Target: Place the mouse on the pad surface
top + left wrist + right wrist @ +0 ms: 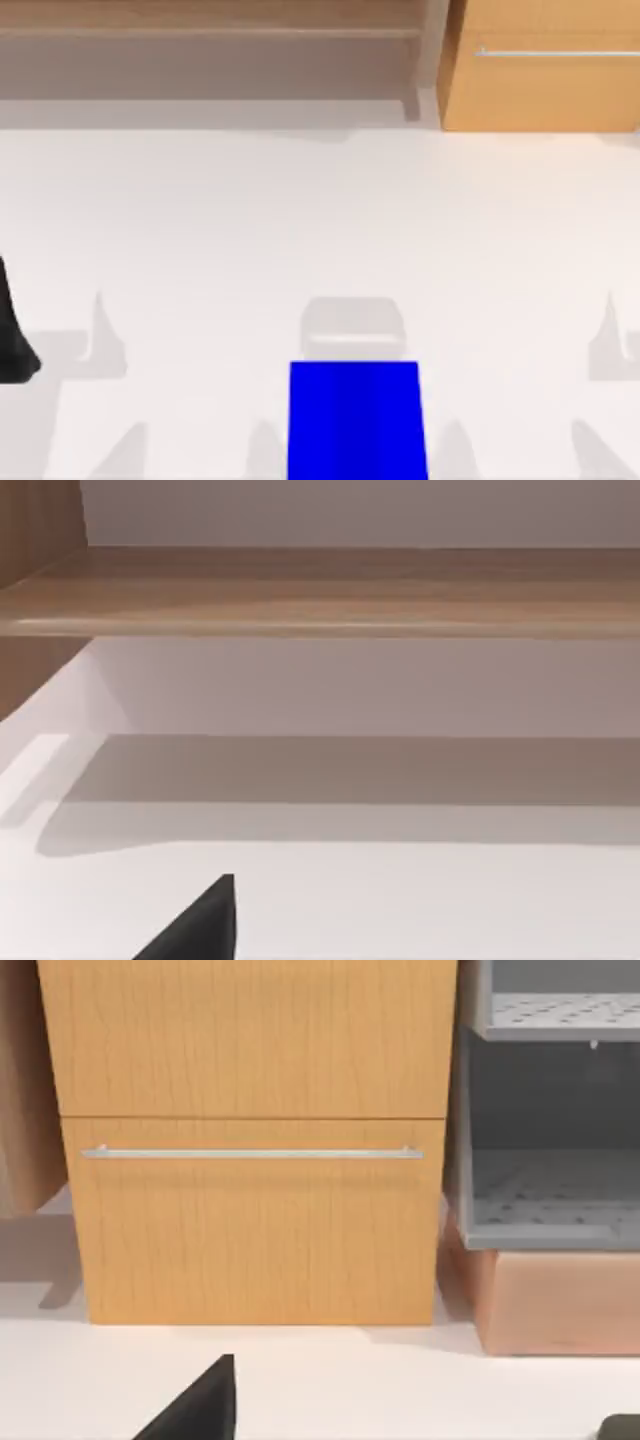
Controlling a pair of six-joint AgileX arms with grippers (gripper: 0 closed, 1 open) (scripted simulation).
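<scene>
- No words, labels, brand names, numbers or signs can be read in any of the views.
- The blue pad (356, 418) at 6 o'clock on the desk (300, 220) is plain and carries no print.
- The pale shadow (352, 328) just beyond it bears only a faint lighter line, no lettering.
- The wooden drawer front (255, 1140) with its metal handle (250, 1152) carries no writing.

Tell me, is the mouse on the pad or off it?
Off. In the right wrist view the mouse's dark edge shows on the white table at the bottom right.
</scene>
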